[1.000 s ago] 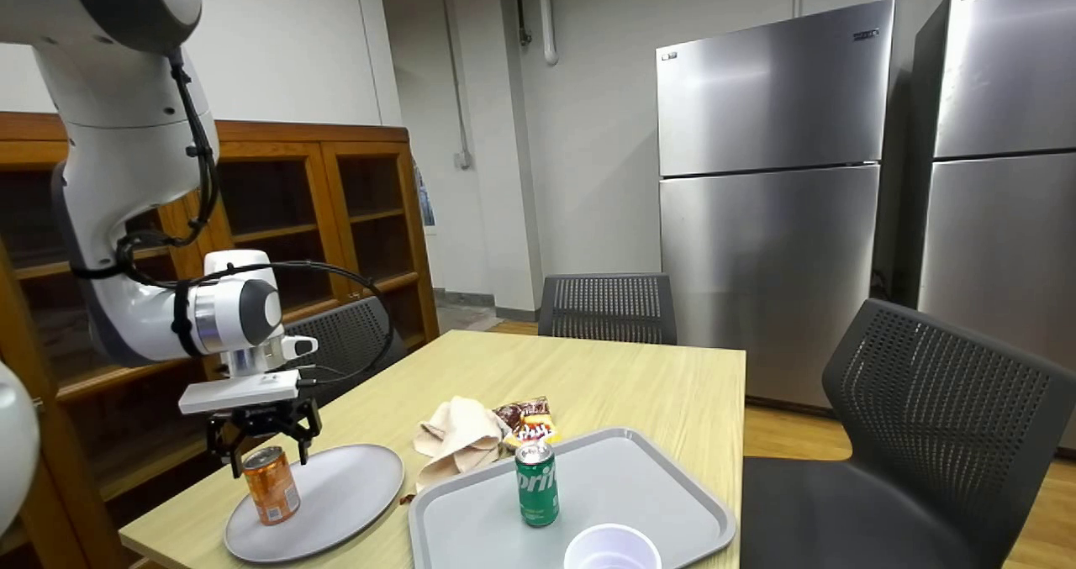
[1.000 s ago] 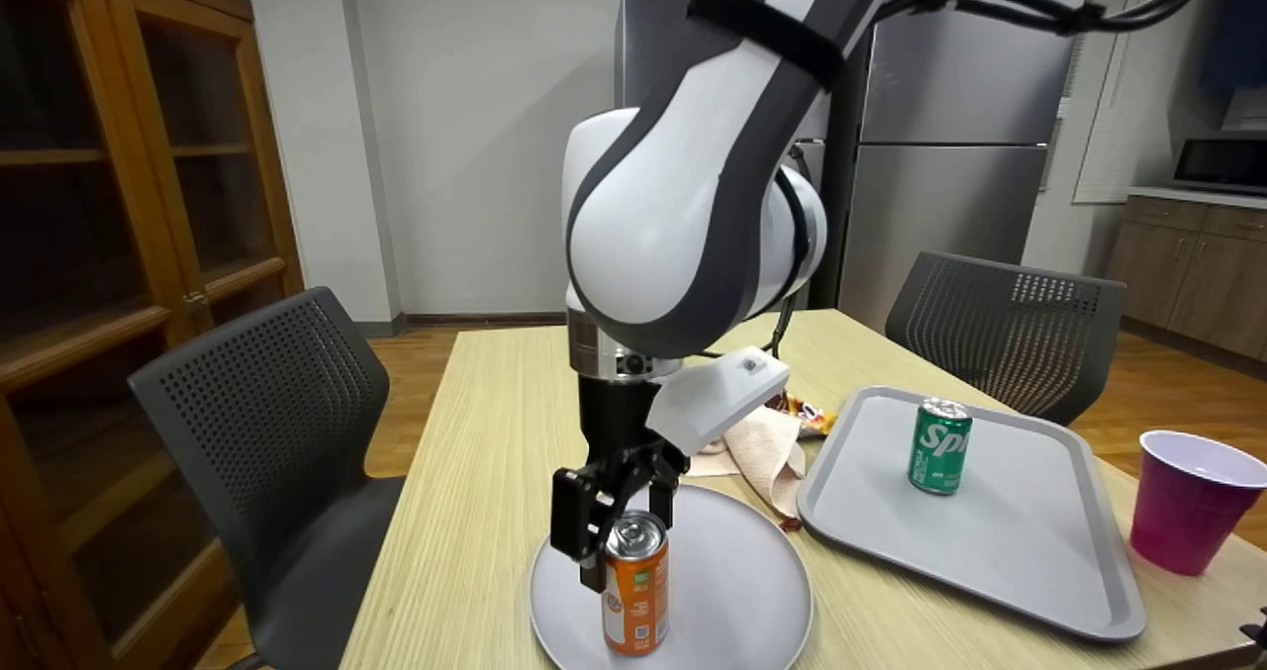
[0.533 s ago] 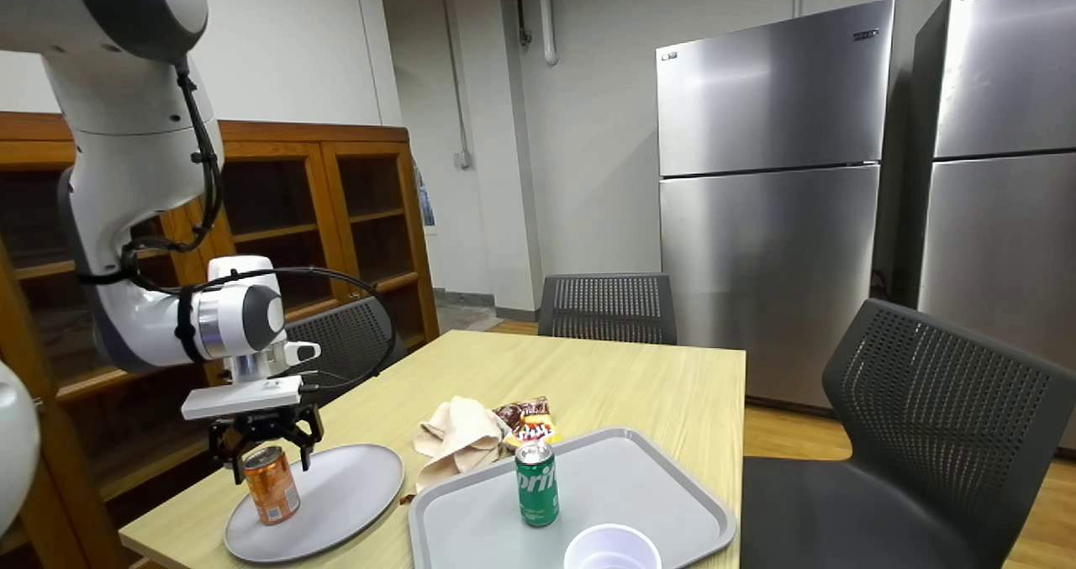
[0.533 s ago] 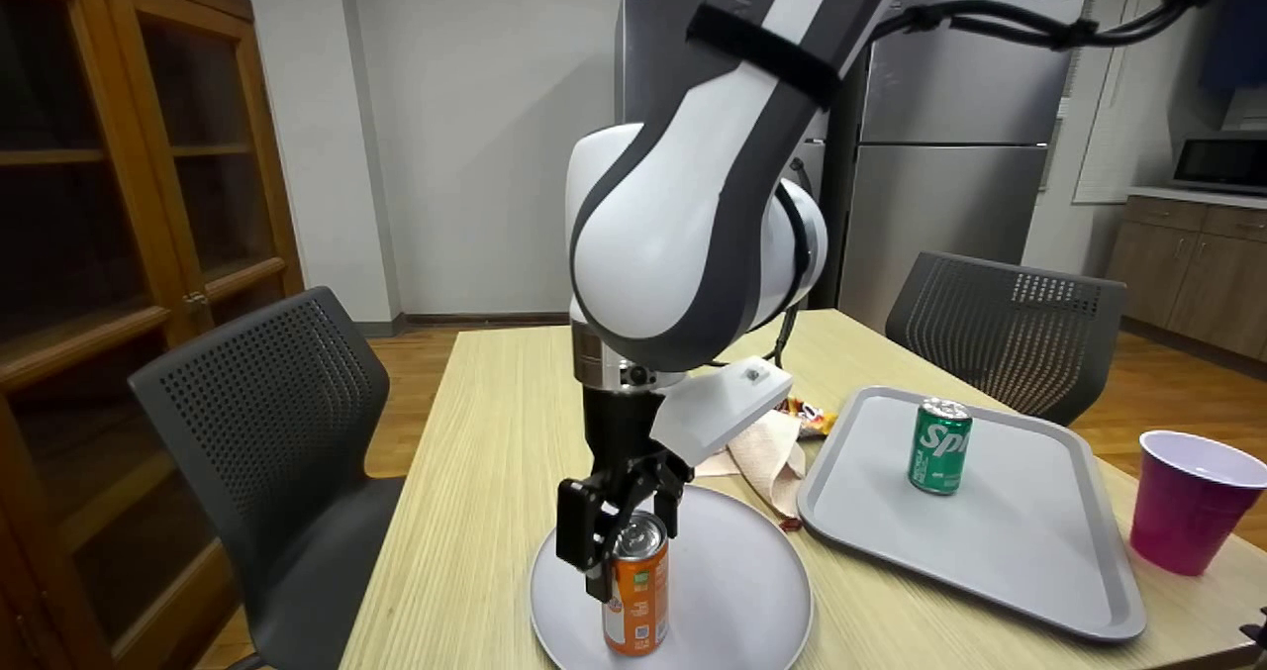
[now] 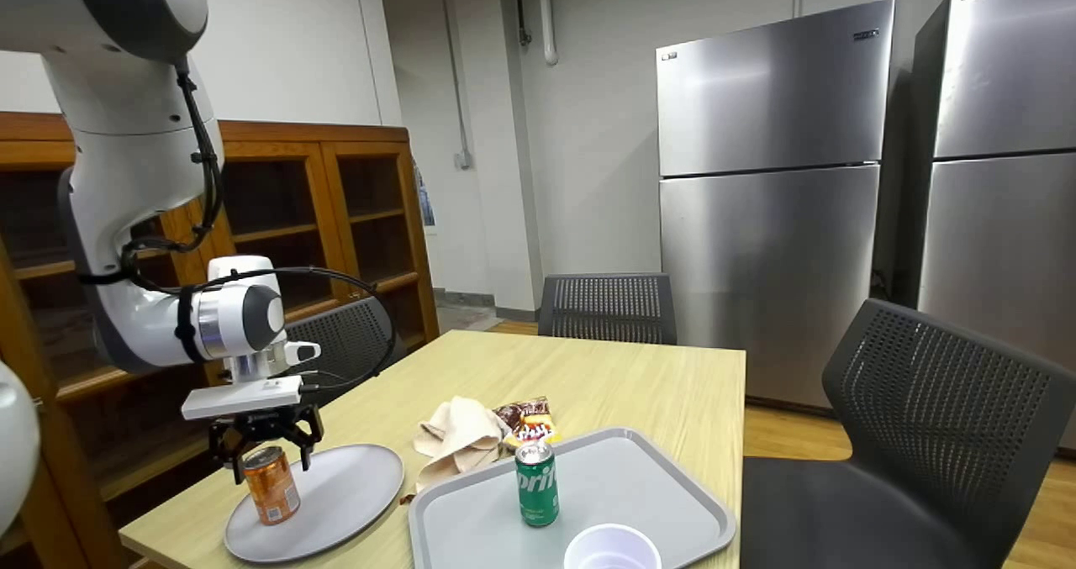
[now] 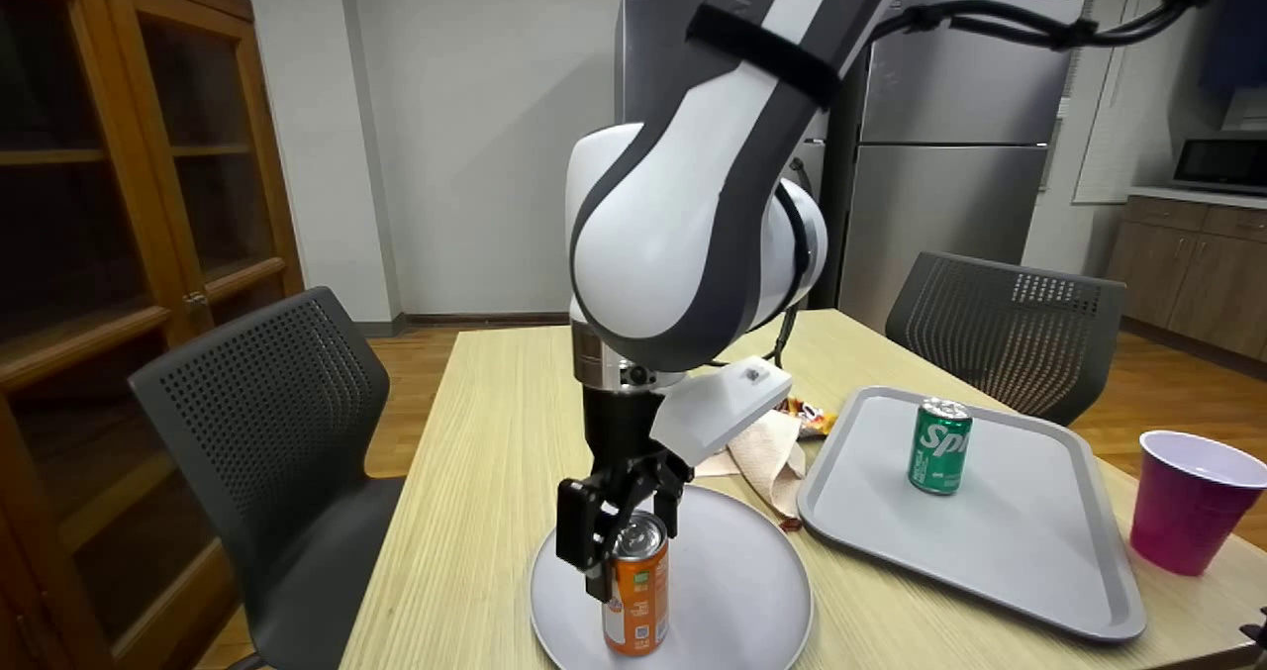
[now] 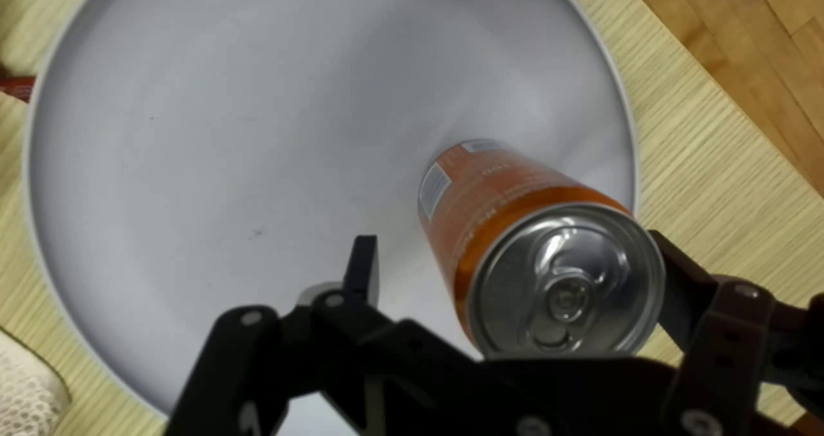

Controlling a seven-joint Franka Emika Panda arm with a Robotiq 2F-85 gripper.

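Stainless-steel refrigerators [image 5: 769, 266] behind pale wood-grain surface [image 5: 622, 384]. Orange metal drink can [image 6: 643, 603] stands upright on round gray plate [image 6: 737, 586], flat middle likely steadying it; black robotic hand [image 5: 271, 471] spread wide astride can's top, seemingly for clearance, contact unclear.

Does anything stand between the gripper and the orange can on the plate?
Nothing visible does: the open gripper straddles the top of the orange can. In the wrist view, one finger stands clear of it; whether the other touches is unclear.
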